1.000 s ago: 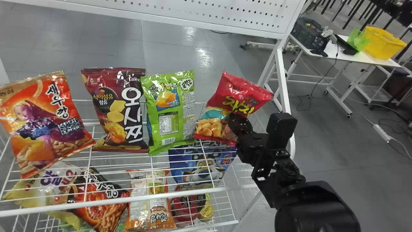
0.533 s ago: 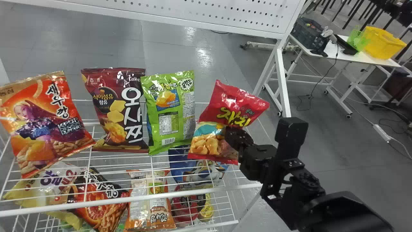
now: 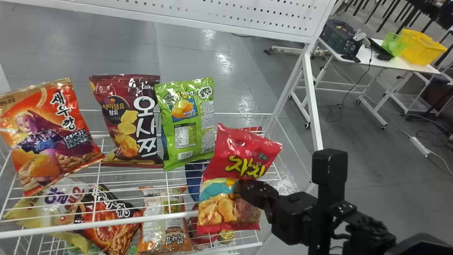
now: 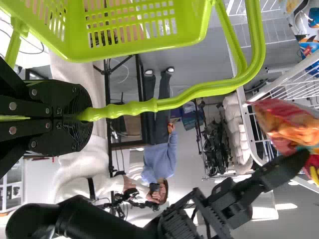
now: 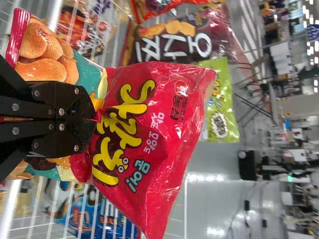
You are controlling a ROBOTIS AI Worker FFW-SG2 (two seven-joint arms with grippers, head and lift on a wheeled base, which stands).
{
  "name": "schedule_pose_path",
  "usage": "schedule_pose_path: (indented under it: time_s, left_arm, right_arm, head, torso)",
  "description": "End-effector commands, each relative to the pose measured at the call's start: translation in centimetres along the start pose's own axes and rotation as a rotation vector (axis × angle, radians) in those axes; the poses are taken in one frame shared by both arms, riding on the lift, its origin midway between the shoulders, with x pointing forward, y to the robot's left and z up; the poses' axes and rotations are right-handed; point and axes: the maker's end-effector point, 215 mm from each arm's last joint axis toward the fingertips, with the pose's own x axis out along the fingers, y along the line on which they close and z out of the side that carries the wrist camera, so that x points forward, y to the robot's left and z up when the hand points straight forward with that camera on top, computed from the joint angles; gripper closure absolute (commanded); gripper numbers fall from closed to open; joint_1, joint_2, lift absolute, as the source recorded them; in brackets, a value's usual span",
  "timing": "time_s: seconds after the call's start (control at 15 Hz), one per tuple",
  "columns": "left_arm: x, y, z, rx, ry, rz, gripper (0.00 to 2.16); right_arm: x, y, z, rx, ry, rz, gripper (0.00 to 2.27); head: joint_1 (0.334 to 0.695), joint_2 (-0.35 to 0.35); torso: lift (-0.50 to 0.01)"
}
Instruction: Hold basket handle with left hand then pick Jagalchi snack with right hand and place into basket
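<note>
basket (image 4: 124, 54) held at left, jagalchi snack (image 3: 240, 152) coming away at right
left gripper (image 4: 89, 115) clenched on the basket handle (image 4: 199, 91); beyond the green bag (image 3: 187, 124), the snack has dropped lower and toward the robot, in front of the front rail (image 3: 35, 231), pinched by the right gripper (image 3: 244, 187); picking looks done, carrying it over remains.

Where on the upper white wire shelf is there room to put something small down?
In front of the maroon snack bag and bright green one, bare wires run to the white metal front rail. It's crowded where those two bags meet, and at the right end, where the black right gripper holds the shiny red Jagalchi bag.
</note>
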Motion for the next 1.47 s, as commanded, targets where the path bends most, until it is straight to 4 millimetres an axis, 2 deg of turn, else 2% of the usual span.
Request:
schedule_pose_path:
  time_s: [0.0,0.2,0.4,0.6,0.87,1.13,1.4]
  left_arm:
    - [0.3,0.0,-0.3,0.000,0.008,0.001,1.22]
    - [0.5,-0.1,-0.5,-0.002,0.007,0.000,1.22]
    - [0.6,-0.2,-0.5,-0.001,0.003,-0.001,1.22]
    - [0.8,-0.3,-0.3,0.004,-0.002,-0.005,1.22]
    - [0.7,-0.3,-0.2,0.008,-0.007,-0.007,1.22]
    - [0.7,-0.3,-0.2,0.008,-0.007,-0.007,1.22]
    - [0.7,-0.4,-0.2,0.009,-0.007,-0.009,1.22]
  right_arm:
    - [-2.2,0.7,-2.4,0.013,0.106,0.028,1.93]
    - [-4.6,2.1,-6.9,0.050,0.269,0.089,1.93]
    - [-5.7,3.1,-9.4,0.084,0.332,0.137,1.93]
    - [-7.2,3.4,-13.1,0.091,0.454,0.147,1.93]
    - [-7.7,4.6,-15.1,0.085,0.518,0.187,1.93]
    - [-8.2,8.4,-17.1,0.077,0.571,0.281,1.93]
    - [-8.0,10.2,-20.9,0.046,0.664,0.307,1.93]
  head:
    - [0.695,-0.350]
    - [0.695,-0.350]
    - [0.695,-0.350]
    - [0.695,-0.350]
    - [0.695,-0.350]
    - [0.695,-0.350]
    - [0.695,-0.350]
  torso:
    - [-0.010]
    - [-0.010]
    - [-0.010]
    - [-0.010]
    - [-0.010]
    - [-0.010]
    - [-0.010]
